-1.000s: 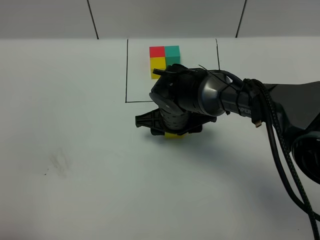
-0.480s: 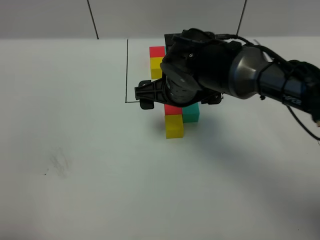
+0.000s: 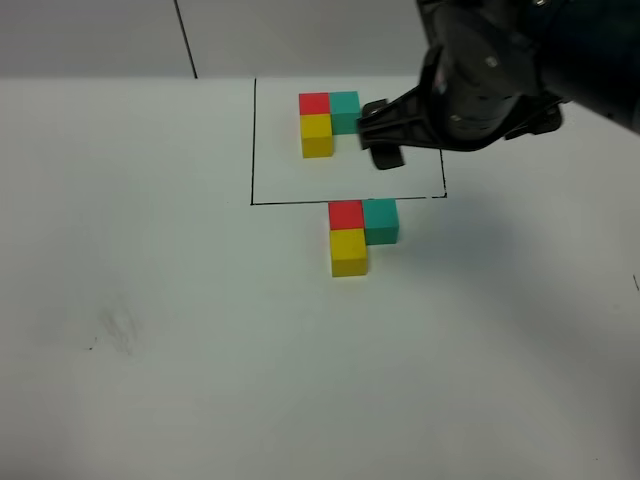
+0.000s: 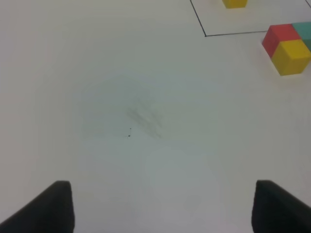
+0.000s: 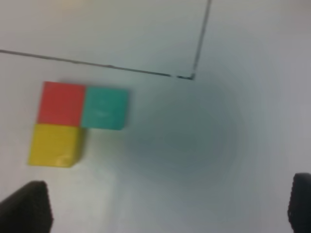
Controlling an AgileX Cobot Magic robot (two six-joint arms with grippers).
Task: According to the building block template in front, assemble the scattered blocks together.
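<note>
The building block template (image 3: pixel 327 117), a red, teal and yellow L, sits inside the black drawn frame (image 3: pixel 252 150) at the back. The scattered blocks lie joined in the same L just in front of the frame: red (image 3: pixel 346 214), teal (image 3: pixel 381 220), yellow (image 3: pixel 349 252). The right wrist view shows them from above: red (image 5: pixel 62 103), teal (image 5: pixel 104 108), yellow (image 5: pixel 54 144). My right gripper (image 5: pixel 163 211) is open and empty, raised above and behind them. My right arm (image 3: pixel 490 70) hangs over the frame's right side. My left gripper (image 4: pixel 165 208) is open and empty over bare table, far from the blocks (image 4: pixel 287 46).
The white table (image 3: pixel 150 300) has a faint grey smudge (image 3: pixel 120 325) at the left front. A pale wall with dark seams (image 3: pixel 185 40) stands behind the table.
My right gripper has let go of the blocks, risen and drawn back to the right. The red, teal and yellow blocks stay joined on the table.
</note>
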